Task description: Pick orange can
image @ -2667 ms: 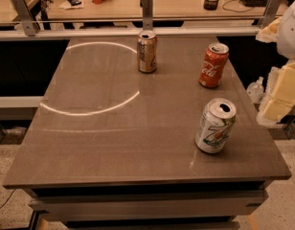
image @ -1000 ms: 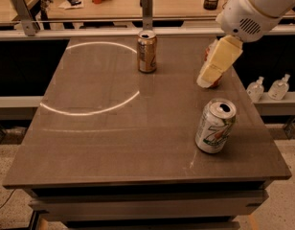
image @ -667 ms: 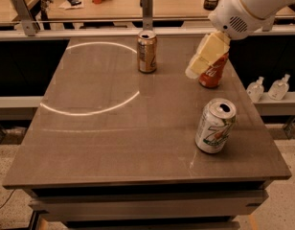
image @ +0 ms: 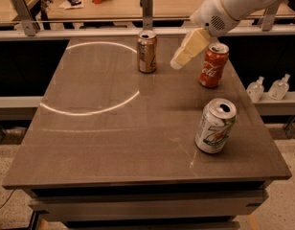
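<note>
- Camera view: we see a brown table (image: 114, 143) with three drink cans standing on it and a thin bright ring (image: 90, 113) across its left half.
- We find the orange can (image: 147, 51) upright near the table's far edge, about midway along it and just right of the ring's far arc. Its top is open, and nothing touches it.
- We see the white arm (image: 233, 4) come in from the upper right. Its cream-coloured gripper (image: 178, 61) slants down and to the left, above the tabletop.
- The gripper's tip hangs between the orange can and the red Coca-Cola can (image: 213, 65), near the orange can's right side but apart from it.
- We cannot tell whether the gripper is spread or closed, because it shows as a single pale wedge. It grasps nothing.
- The white-green 7UP can (image: 215, 126) stands upright near the right front of the table, well apart from the orange can.
- Two small clear bottles (image: 255, 89) sit on a ledge just beyond the table's right edge.
</note>
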`<state>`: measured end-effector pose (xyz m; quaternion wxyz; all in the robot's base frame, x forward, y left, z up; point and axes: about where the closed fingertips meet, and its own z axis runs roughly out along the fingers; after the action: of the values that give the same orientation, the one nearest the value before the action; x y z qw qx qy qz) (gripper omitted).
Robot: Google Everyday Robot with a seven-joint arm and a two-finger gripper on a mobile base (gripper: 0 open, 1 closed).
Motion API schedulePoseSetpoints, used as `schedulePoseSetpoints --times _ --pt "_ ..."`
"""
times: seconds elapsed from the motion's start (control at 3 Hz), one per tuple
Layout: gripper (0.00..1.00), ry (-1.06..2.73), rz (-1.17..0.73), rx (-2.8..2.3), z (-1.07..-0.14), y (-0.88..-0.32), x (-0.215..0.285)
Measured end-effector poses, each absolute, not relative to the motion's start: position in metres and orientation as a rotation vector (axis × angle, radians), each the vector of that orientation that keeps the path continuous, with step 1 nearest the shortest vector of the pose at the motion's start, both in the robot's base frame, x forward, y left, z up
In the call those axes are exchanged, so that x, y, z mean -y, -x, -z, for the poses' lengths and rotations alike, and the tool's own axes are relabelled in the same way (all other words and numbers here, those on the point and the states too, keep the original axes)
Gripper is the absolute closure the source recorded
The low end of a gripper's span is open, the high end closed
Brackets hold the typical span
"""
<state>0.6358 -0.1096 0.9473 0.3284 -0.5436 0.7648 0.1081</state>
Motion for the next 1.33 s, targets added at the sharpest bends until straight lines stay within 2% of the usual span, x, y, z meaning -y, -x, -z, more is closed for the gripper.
schedulePoseSetpoints --times 0.33,1.33 --pt "0.0 1.438 -0.348 -2.015 -0.928 -0.658 0.099" --pt "0.0 1.368 -0.435 -1.999 -0.921 -0.671 0.083"
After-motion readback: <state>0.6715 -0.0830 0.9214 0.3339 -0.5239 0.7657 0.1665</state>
